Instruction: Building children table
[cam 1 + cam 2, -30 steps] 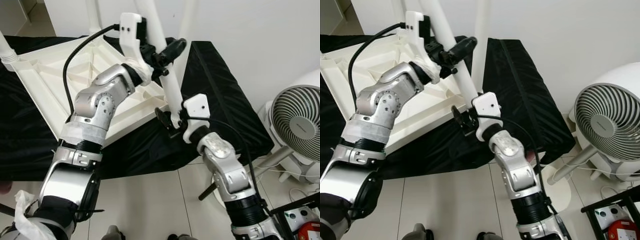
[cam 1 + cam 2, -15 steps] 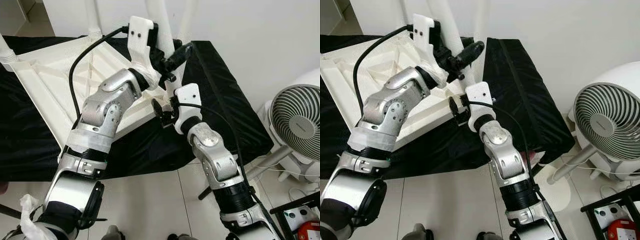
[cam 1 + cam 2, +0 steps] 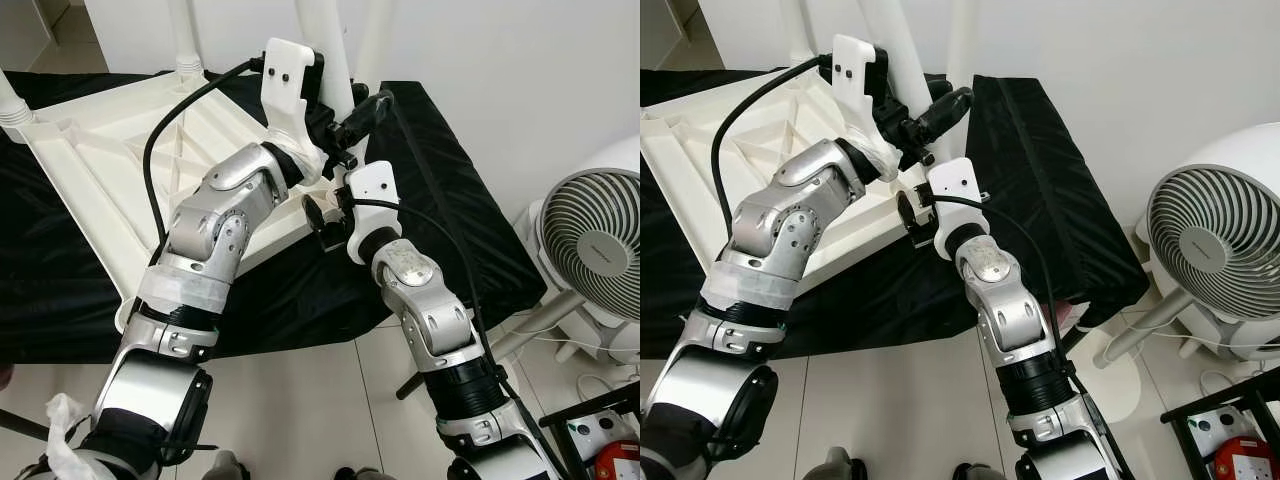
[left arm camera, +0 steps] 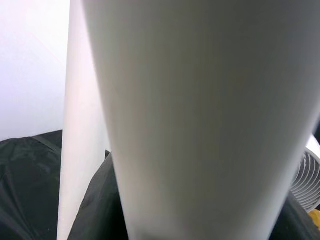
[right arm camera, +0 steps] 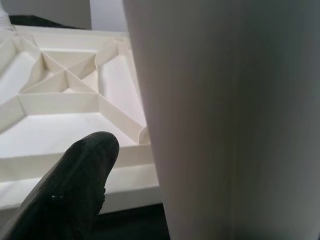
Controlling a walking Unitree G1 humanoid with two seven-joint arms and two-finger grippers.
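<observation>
Both grippers work on one white table leg (image 3: 322, 40) that is held in the air near the upturned white table top (image 3: 110, 170). Left gripper (image 3: 345, 125) is clasped on the leg higher up, one black finger (image 3: 365, 108) poking out to the right of it; the left wrist view has the leg (image 4: 200, 120) pressed close against the lens. Right gripper (image 3: 325, 215) sits at the leg's foot, just below the left one, a finger (image 5: 65, 195) beside the leg (image 5: 225, 120) over the ribbed underside (image 5: 65, 95); whether it grips the leg I cannot tell.

Since a second ago the leg has swung from a slant to nearly upright, and both arms have moved a little inward, so the right wrist is now tucked right under the left.

The table top lies upside down on a black cloth (image 3: 440, 190) covering the tabletop. Three more legs (image 3: 183, 30) rise from its corners. A white fan (image 3: 595, 250) stands on the tiled floor (image 3: 300, 400) to the right. No writing can be read.
</observation>
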